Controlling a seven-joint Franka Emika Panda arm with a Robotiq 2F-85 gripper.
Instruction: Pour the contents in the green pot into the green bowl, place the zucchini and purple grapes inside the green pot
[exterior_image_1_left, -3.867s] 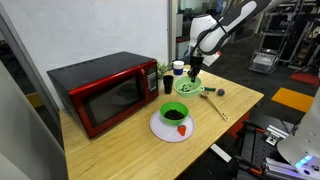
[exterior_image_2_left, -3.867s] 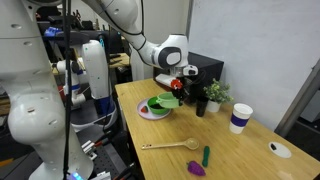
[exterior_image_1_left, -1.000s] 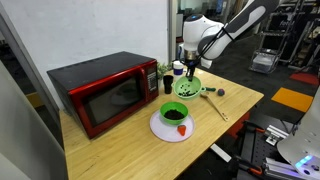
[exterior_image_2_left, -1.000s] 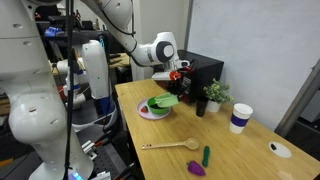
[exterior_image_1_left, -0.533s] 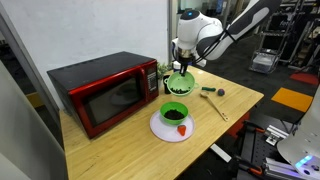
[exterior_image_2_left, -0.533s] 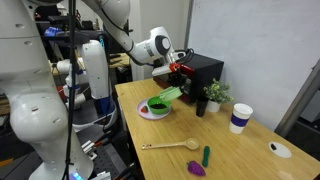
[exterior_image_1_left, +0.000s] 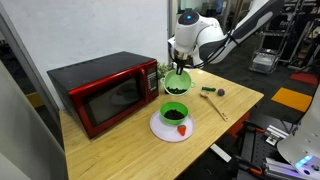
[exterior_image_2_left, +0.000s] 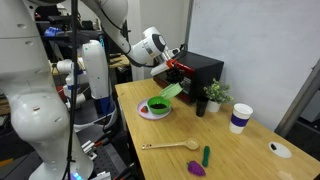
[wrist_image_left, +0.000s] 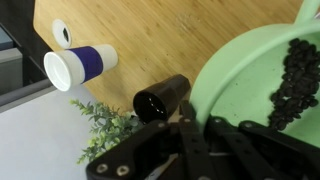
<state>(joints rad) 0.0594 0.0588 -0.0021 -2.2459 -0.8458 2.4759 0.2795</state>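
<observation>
My gripper (exterior_image_1_left: 180, 70) is shut on the rim of the light-green pot (exterior_image_1_left: 177, 85) and holds it tilted in the air just above the green bowl (exterior_image_1_left: 173, 112). Both exterior views show this, with the pot (exterior_image_2_left: 171, 92) over the bowl (exterior_image_2_left: 157, 103). In the wrist view my fingers (wrist_image_left: 195, 125) clamp the pot's rim (wrist_image_left: 240, 80), and dark crumbly contents (wrist_image_left: 295, 75) lie inside it. The zucchini (exterior_image_2_left: 206, 155) and the purple grapes (exterior_image_2_left: 197, 169) lie on the table near its edge, also seen as small pieces (exterior_image_1_left: 208, 91) (exterior_image_1_left: 221, 92).
The bowl stands on a white plate (exterior_image_1_left: 160, 130) with a red piece (exterior_image_1_left: 182, 129). A red microwave (exterior_image_1_left: 100, 90), a wooden spoon (exterior_image_2_left: 170, 146), a white cup with a blue band (exterior_image_2_left: 240, 117), a black cup (exterior_image_2_left: 199, 106) and a small plant (exterior_image_2_left: 215, 93) stand around.
My gripper has raised the held pot a little, shifted it sideways, and tilted it.
</observation>
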